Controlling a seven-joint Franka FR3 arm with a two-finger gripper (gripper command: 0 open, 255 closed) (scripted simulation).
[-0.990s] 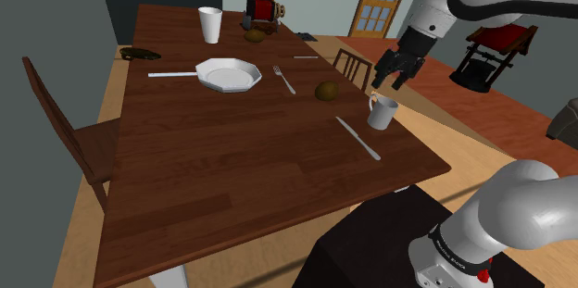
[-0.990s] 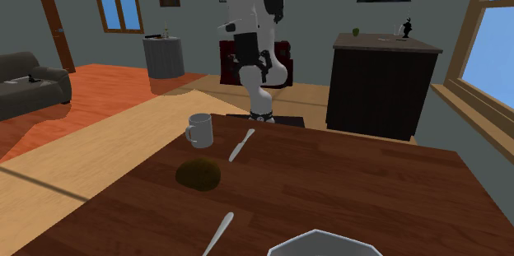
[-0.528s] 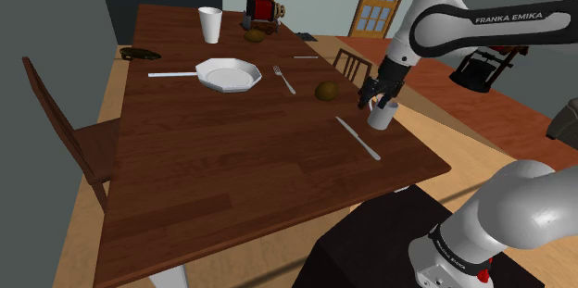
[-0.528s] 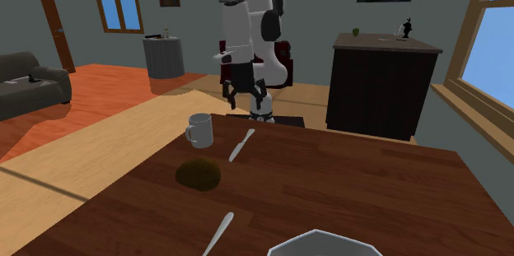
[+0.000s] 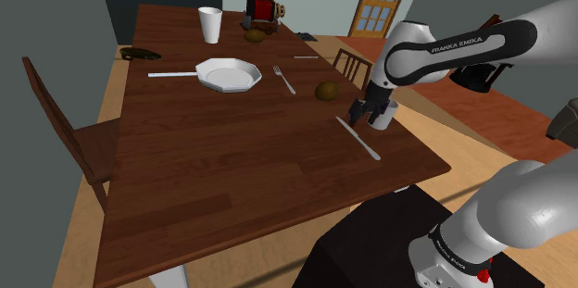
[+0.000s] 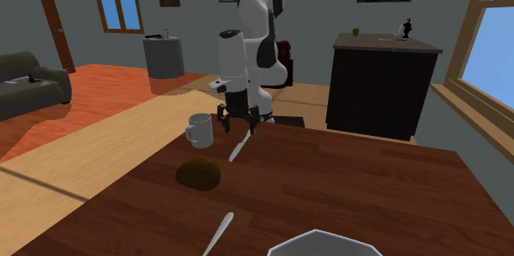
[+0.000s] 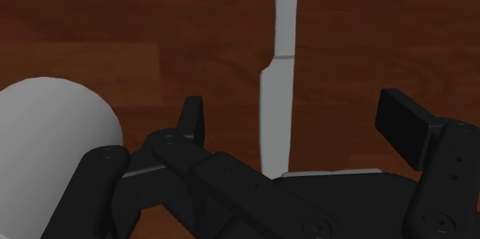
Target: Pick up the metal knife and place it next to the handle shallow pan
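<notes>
Grey knife [image 5: 358, 138], flat on brown table [image 5: 232, 161] near its stand-side edge, beside white mug [image 5: 384, 117]; black hand [image 5: 364, 115] just over it, spread wide, empty.

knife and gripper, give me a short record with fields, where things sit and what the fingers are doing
knife: grey, flat on the wooden table, not held
gripper: open, above the knife, one finger each side, not touching it
mug: white, right beside the gripper
pan: white, long handle, far up the table from the knife
status: knife not yet gripped
</notes>
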